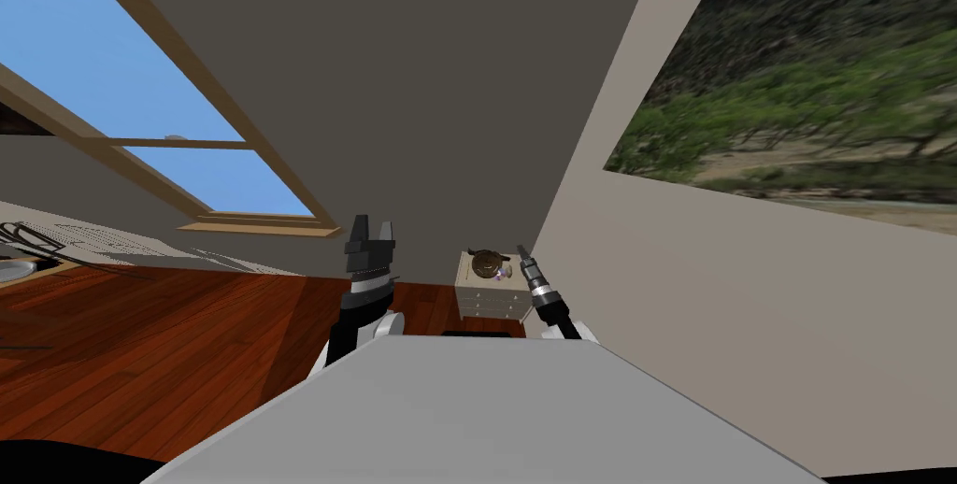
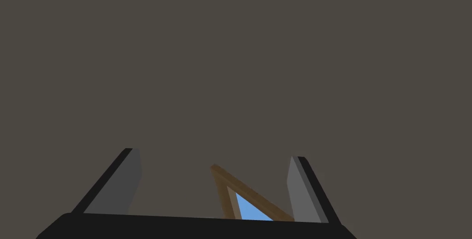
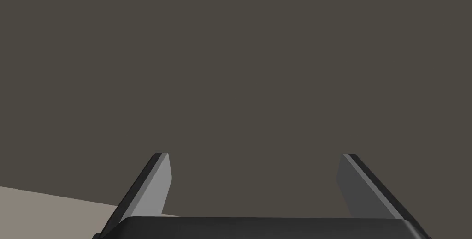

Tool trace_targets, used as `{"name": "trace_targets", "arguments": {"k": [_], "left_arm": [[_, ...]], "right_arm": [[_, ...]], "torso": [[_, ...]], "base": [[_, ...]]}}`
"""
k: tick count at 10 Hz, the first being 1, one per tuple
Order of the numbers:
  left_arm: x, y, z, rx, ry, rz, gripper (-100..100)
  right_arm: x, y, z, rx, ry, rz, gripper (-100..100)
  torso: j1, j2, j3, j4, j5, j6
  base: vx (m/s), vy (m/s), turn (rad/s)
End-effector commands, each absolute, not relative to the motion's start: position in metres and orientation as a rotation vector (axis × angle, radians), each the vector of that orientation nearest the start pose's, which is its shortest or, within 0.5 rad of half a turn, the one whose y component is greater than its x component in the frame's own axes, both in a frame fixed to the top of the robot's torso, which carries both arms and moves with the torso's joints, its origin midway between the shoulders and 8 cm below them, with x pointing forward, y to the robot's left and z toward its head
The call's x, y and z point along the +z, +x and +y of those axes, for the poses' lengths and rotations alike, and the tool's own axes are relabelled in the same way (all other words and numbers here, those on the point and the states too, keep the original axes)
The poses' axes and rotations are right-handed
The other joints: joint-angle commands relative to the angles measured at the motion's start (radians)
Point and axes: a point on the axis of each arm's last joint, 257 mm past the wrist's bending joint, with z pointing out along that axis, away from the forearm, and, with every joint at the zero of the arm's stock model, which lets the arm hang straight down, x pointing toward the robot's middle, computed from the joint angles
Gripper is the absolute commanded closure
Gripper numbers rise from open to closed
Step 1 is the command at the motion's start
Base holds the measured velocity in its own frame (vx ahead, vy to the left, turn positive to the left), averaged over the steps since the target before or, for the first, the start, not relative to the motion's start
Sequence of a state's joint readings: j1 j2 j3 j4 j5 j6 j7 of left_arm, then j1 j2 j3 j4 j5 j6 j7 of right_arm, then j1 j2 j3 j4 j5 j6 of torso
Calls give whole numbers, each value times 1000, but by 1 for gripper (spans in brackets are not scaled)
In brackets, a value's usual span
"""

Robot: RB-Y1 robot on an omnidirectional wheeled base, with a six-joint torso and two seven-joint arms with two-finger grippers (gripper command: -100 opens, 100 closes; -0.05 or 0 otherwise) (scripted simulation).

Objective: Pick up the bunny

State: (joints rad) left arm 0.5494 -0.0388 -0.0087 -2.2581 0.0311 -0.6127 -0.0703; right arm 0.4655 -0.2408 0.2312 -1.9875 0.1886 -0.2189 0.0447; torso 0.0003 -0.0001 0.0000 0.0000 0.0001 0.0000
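Cabinet [image 1: 490,293] stood in the corner, back against the dark wall [image 1: 421,86], its right edge close to the pale wall [image 1: 748,301]. Bunny [image 1: 485,265]: a small tan lump on the cabinet top, right of the big brown round thing; shape too small to read. A tiny purple thing [image 1: 503,275] lay just beside it on the same top. Cabinet drawers were shut, contents hidden. Wood floor [image 1: 168,338] ran wide to the left of the cabinet, toward the window [image 1: 187,133].

Right gripper [image 1: 521,250] hung just right of the cabinet top, near the bunny but apart from it; fingers [image 3: 154,188] spread, nothing between. Left gripper [image 1: 373,226] was raised well left of the cabinet; fingers [image 2: 302,194] spread, holding nothing.
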Motion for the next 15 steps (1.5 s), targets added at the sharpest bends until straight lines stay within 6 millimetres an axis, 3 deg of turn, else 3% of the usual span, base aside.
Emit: {"name": "trace_targets", "arguments": {"k": [1, 3, 6, 7, 8, 15], "left_arm": [[20, 324, 288, -1251, -643, 543, 0], [20, 324, 288, -1251, -643, 543, 0], [20, 324, 288, -1251, -643, 543, 0], [20, 324, 288, -1251, -643, 543, 0], [20, 324, 288, -1251, -643, 543, 0], [20, 324, 288, -1251, -643, 543, 0]], "right_arm": [[-206, 405, -183, 1119, 714, 1408, -100], [-247, 403, -177, 1042, 672, 1534, -100], [-282, 399, -178, 987, 662, 1620, -100], [-303, 395, -178, 943, 633, 1683, -100], [-307, 394, -179, 938, 637, 1689, -100], [-397, 373, -198, 733, 505, 1938, -100]], "torso": [[0, 0, 0, 0, 0, 0], [0, 0, 0, 0, 0, 0], [0, 0, 0, 0, 0, 0], [0, 0, 0, 0, 0, 0], [0, 0, 0, 0, 0, 0], [0, 0, 0, 0, 0, 0]], "base": [[-1, 3, 28], [-2, 7, 95], [-2, 4, 53], [-2, 6, 107], [-1, 4, 50], [-2, 5, 93]]}}
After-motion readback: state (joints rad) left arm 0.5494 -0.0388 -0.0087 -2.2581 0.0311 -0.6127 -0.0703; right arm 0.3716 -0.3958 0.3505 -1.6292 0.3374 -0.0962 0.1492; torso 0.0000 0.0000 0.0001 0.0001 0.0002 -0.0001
